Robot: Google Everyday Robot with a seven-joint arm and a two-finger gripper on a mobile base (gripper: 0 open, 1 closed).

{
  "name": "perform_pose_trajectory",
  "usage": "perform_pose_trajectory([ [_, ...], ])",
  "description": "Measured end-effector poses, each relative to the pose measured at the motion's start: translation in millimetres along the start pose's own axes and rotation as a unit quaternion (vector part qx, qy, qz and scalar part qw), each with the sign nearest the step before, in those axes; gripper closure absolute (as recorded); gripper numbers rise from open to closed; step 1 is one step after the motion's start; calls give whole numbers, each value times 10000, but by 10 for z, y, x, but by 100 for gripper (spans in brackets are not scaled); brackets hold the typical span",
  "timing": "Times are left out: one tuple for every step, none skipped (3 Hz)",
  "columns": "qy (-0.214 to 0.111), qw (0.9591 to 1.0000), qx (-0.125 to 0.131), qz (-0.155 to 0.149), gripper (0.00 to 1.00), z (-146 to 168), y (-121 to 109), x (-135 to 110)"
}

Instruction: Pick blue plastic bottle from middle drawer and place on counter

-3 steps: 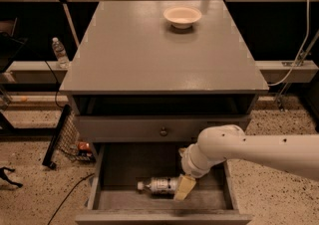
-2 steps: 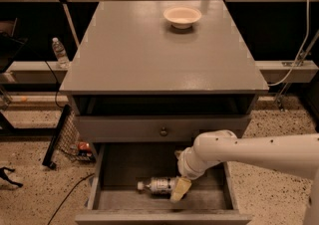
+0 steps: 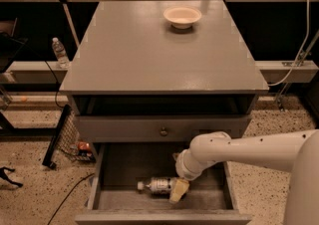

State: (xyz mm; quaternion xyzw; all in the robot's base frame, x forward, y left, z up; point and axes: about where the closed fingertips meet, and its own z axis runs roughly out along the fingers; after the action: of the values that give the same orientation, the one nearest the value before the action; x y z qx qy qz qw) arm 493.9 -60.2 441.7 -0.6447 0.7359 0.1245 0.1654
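Off the counter's (image 3: 149, 55) left edge, an upright clear water bottle (image 3: 60, 52) stands on a low ledge; it has no part in this job. Below the counter's front edge, the drawer front with the round knob (image 3: 163, 131) is closed, and under it the middle drawer (image 3: 124, 169) is pulled out toward the camera. The blue plastic bottle (image 3: 160, 184) lies on its side on the drawer floor, roughly below the middle of the front edge, with its white cap pointing left. A pale bowl (image 3: 182, 16) sits on the counter near the back edge, right of centre.

The gripper (image 3: 178, 190) is down inside the drawer at the bottle's right end, touching or just beside it. It is spread, not pinching the bottle. The white arm (image 3: 249, 149) reaches in from below the front right corner.

The step in hand looks like the grasp itself. The next move likely calls for a firm hold on the bottle, then a lift that clears the drawer's low walls and the front edge overhead. The bottle can then go onto bare counter, clear of the bowl.
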Motion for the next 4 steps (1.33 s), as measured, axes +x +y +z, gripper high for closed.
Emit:
perform_pose_trajectory([
  [-4,10000,-76,-36,0,168,-24,47],
  [-49,9999,-73,-64,0,276,-40,80],
  [-102,9999,-67,-60,0,380,-32,118],
  [-128,9998,-144,-15,0,494,1,167],
])
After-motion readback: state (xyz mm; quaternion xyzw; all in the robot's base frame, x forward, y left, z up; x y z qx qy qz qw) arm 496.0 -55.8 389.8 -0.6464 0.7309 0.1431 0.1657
